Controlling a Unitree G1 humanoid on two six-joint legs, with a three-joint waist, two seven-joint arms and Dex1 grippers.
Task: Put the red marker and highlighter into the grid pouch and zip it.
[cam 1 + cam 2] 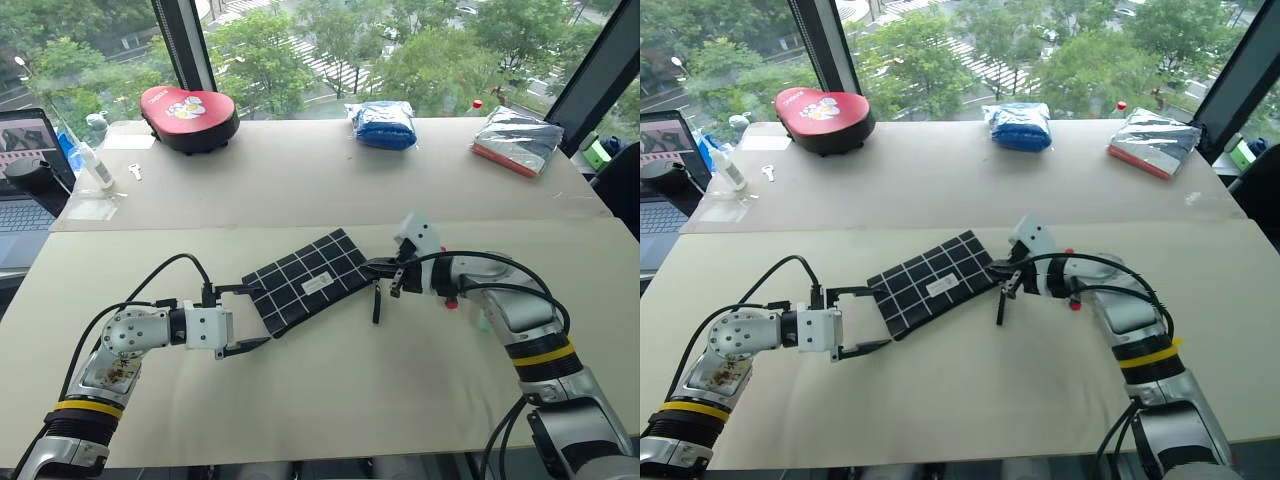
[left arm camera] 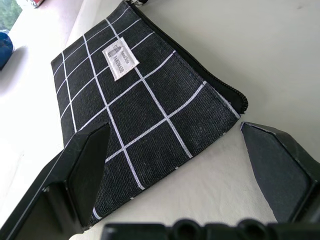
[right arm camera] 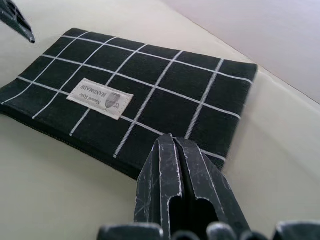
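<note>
Black cloth with white lines makes up the grid pouch, which lies flat on the near table. Its long side runs slantwise, from near the left gripper up and away toward the right gripper. The left gripper has its two fingers spread wide around the pouch's near left corner, not squeezing it. A small white label sits on top of the pouch. The zipper looks closed, so what is inside cannot be seen. A black pull strap hangs off the pouch's right end. The right gripper is at that end with its fingers pressed tight together.
</note>
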